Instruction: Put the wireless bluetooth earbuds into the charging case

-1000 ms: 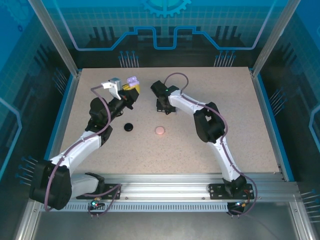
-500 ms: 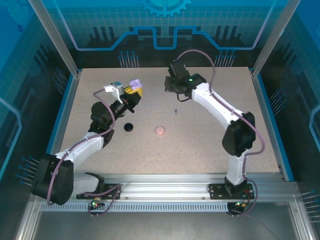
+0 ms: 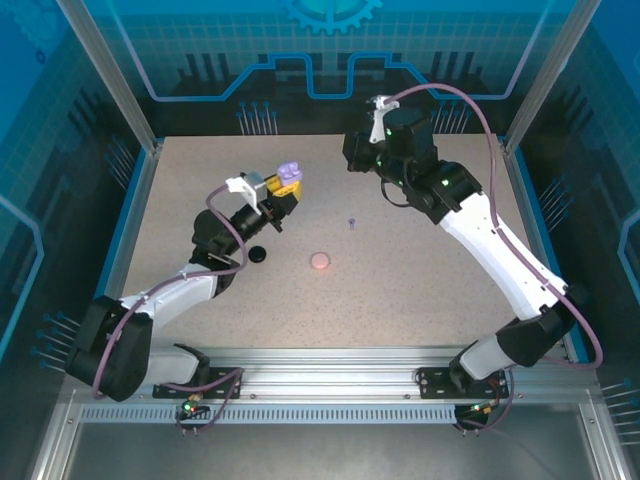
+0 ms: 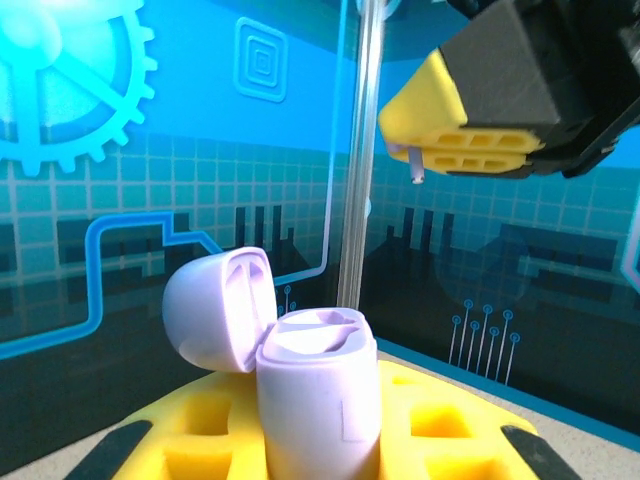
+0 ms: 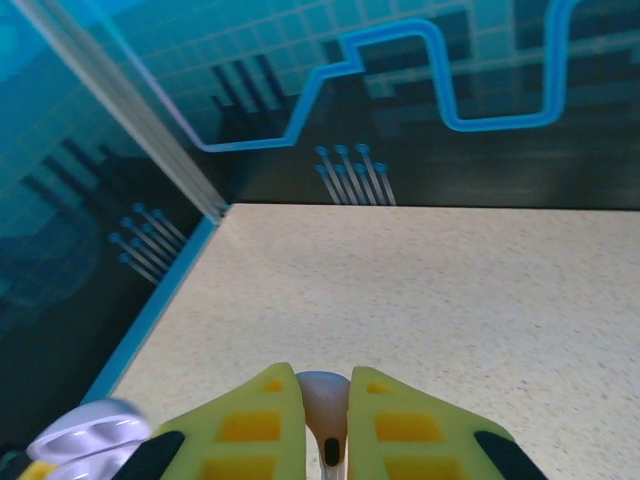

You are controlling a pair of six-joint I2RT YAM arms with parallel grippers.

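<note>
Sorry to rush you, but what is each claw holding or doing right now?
Left claw: closed on the purple charging case, lid open.
Right claw: closed on a pale earbud.

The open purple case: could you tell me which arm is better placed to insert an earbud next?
Right: the right gripper pinches a pale earbud; the left gripper holds the case.

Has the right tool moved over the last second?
Yes. The right tool has moved away from the round pale pink case, toward the table's far edge.
</note>
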